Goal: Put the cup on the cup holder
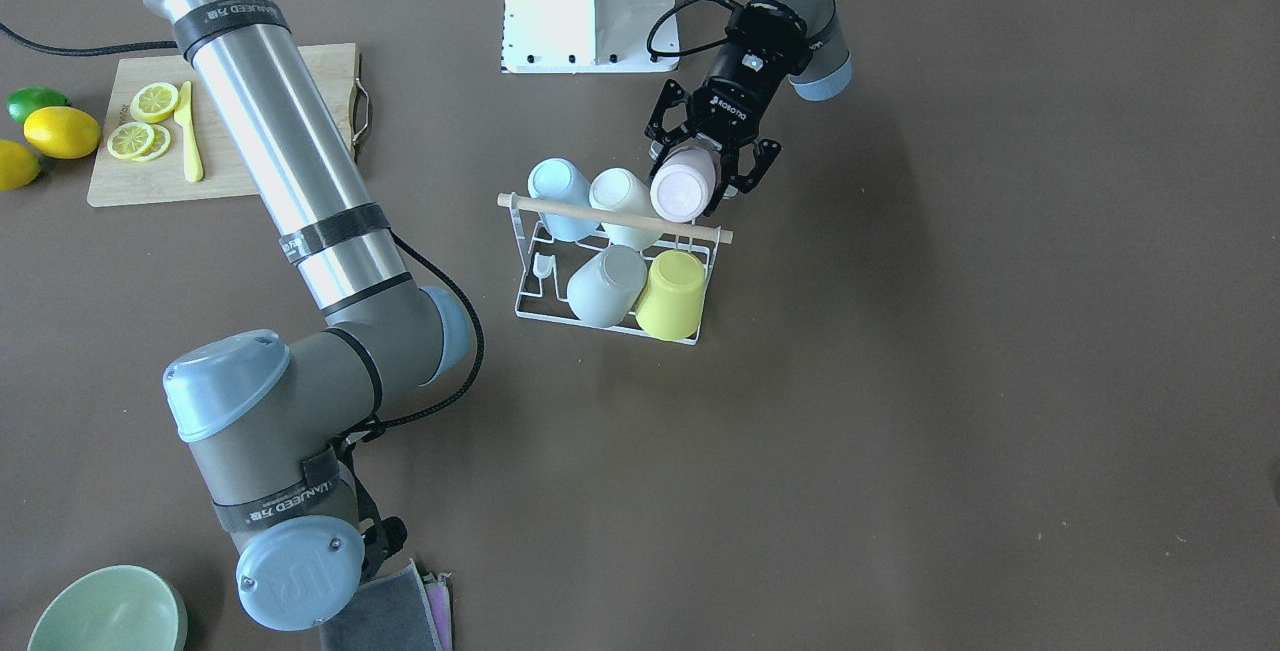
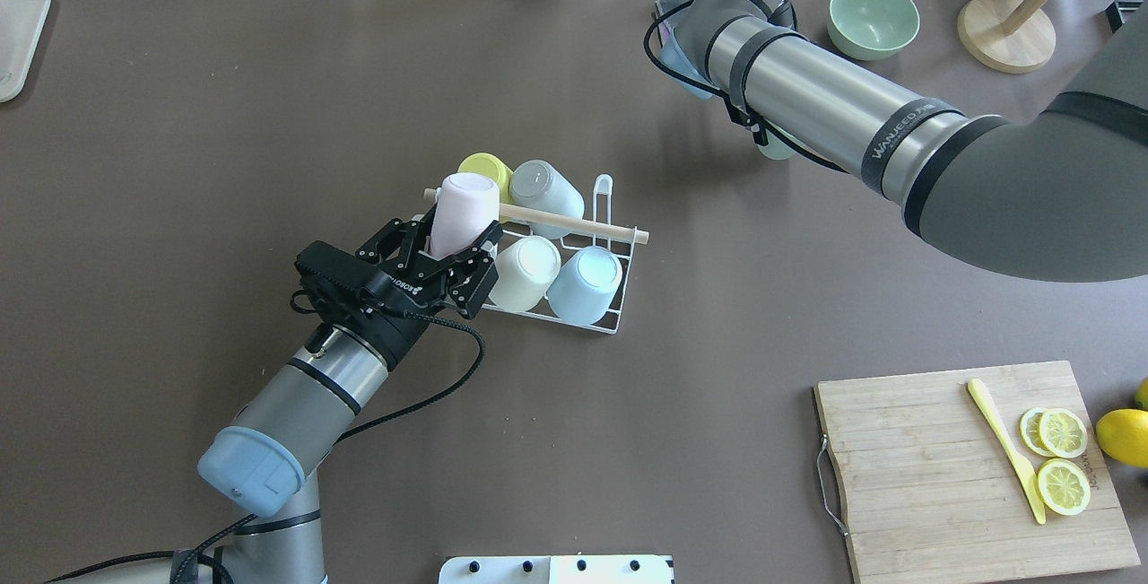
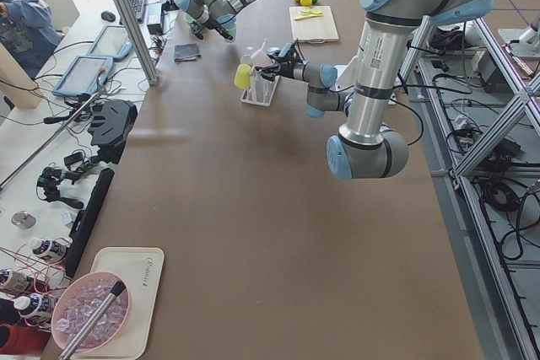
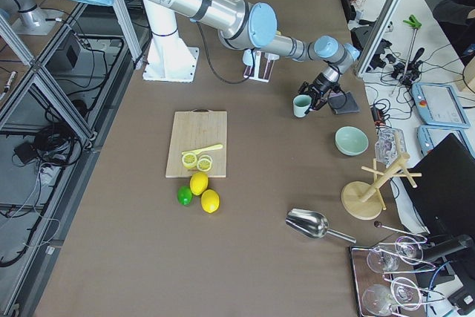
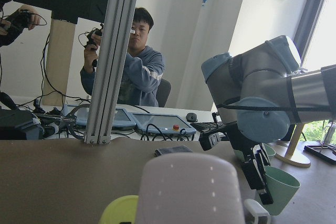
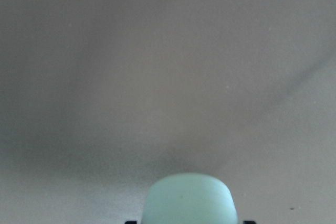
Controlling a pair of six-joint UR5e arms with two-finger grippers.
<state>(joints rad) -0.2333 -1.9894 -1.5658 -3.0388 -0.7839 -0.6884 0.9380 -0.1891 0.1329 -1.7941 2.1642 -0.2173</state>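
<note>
The cup holder, a white wire rack (image 2: 619,299) with a wooden rod (image 2: 574,223), stands mid-table and carries yellow (image 2: 484,169), grey (image 2: 547,185), cream (image 2: 525,272) and light blue (image 2: 587,279) cups. My left gripper (image 2: 453,254) is shut on a pink cup (image 2: 462,207) and holds it tilted at the rack's left end, against the rod. It also shows in the front view (image 1: 683,186). My right gripper (image 4: 312,99) is shut on a mint green cup (image 4: 301,105) just above the table, far from the rack. That cup also fills the right wrist view's bottom (image 6: 189,199).
A cutting board (image 2: 924,476) with lemon slices and a yellow knife lies at the near right, with lemons (image 2: 1126,436) beside it. A green bowl (image 2: 872,17), a wooden stand (image 2: 1004,28) and folded cloths (image 1: 390,613) sit near the right gripper.
</note>
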